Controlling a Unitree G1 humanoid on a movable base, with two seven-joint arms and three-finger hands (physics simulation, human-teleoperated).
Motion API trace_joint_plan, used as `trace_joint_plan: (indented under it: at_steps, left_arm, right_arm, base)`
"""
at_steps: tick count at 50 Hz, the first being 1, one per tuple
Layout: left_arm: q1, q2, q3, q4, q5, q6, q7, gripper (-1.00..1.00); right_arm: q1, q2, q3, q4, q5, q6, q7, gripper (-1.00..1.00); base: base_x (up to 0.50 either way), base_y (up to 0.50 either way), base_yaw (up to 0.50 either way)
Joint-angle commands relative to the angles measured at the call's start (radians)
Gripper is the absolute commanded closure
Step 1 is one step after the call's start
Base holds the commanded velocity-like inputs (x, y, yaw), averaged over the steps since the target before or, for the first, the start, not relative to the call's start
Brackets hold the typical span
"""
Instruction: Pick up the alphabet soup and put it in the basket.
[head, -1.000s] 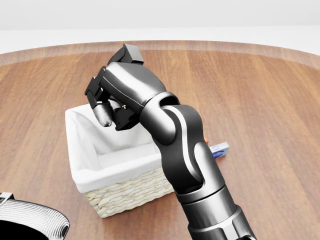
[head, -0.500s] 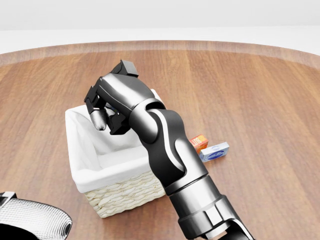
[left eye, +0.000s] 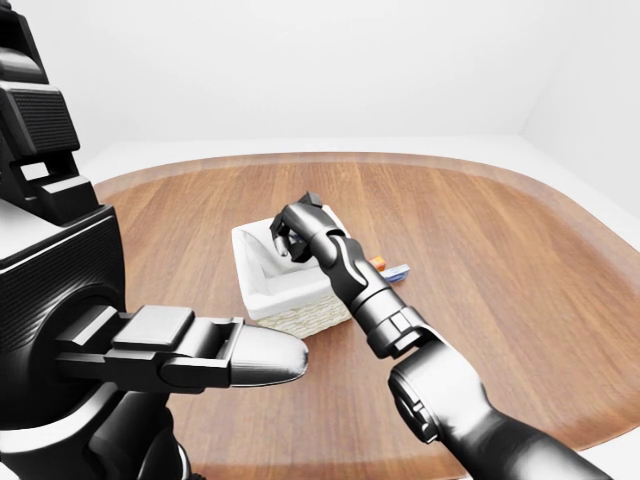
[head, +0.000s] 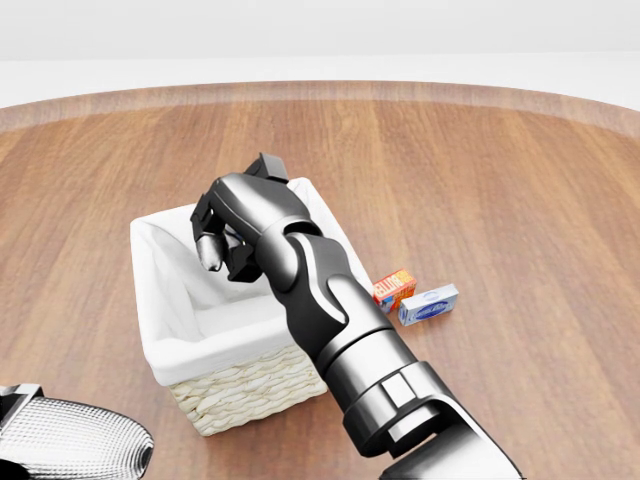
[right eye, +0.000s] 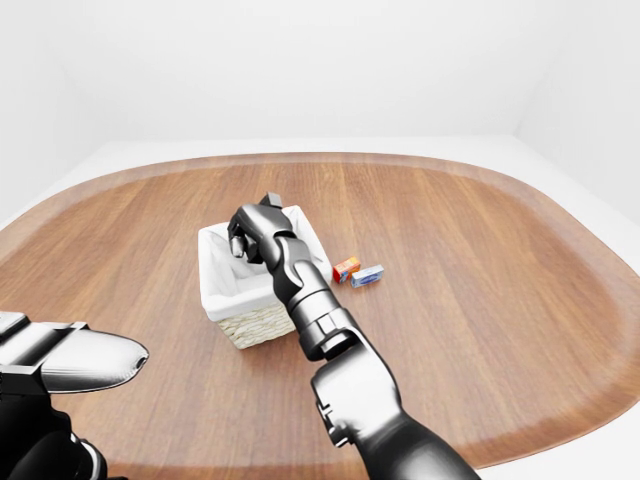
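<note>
**Right robot hand curled over the lined basket**

Head view: the dark metallic right arm rises from the bottom edge and reaches up-left, its right robot hand (head: 228, 232) bent downward over the open top of the one woven wicker basket with a white cloth lining (head: 170, 300). The fingers (head: 210, 252) curl inward, pressed close together; whether anything sits between them cannot be told, since the palm faces away. The alphabet soup can cannot be made out anywhere; the forearm covers the basket's front right part and part of its inside. To the right of the basket, on the round brown wooden tabletop (head: 520, 200), lie two small cartons just beside each other: one orange box (head: 395, 289) and one pale blue-and-white box (head: 428, 304). A ribbed grey piece of the left arm is cut off at the bottom-left corner.

Left-eye view: the left arm fills the left side, large and black, ending in the left robot hand (left eye: 215, 358), of which only one long grey finger, stretched out to the right, shows clearly; how its other fingers stand cannot be told. The right arm hides at most a part of the two boxes here.

Right-eye view: the basket, the right arm above it and both boxes show whole, well apart from the tabletop's rim.
</note>
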Motion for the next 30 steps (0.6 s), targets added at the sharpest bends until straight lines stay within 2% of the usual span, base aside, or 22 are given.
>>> trace_joint_plan:
  at_steps: [1,15,30]
  left_arm:
    - [0.007,-0.012,-0.006,0.0,0.019,0.0,-0.018,-1.0]
    - [0.004,-0.03,-0.019,0.0,0.054,0.0,-0.039,-1.0]
    - [-0.001,-0.039,-0.015,0.0,0.071,0.0,-0.058,-1.0]
  right_arm:
    - [-0.068,0.006,-0.008,0.111,0.005,0.0,-0.079,0.94]
    - [-0.1,0.051,0.008,0.066,-0.007,0.0,-0.041,0.94]
    - [-0.091,0.047,0.002,0.096,-0.01,0.0,-0.064,0.94]
  base:
    - [0.0,0.0,0.0]
    - [0.0,0.0,0.0]
    - [0.0,0.0,0.0]
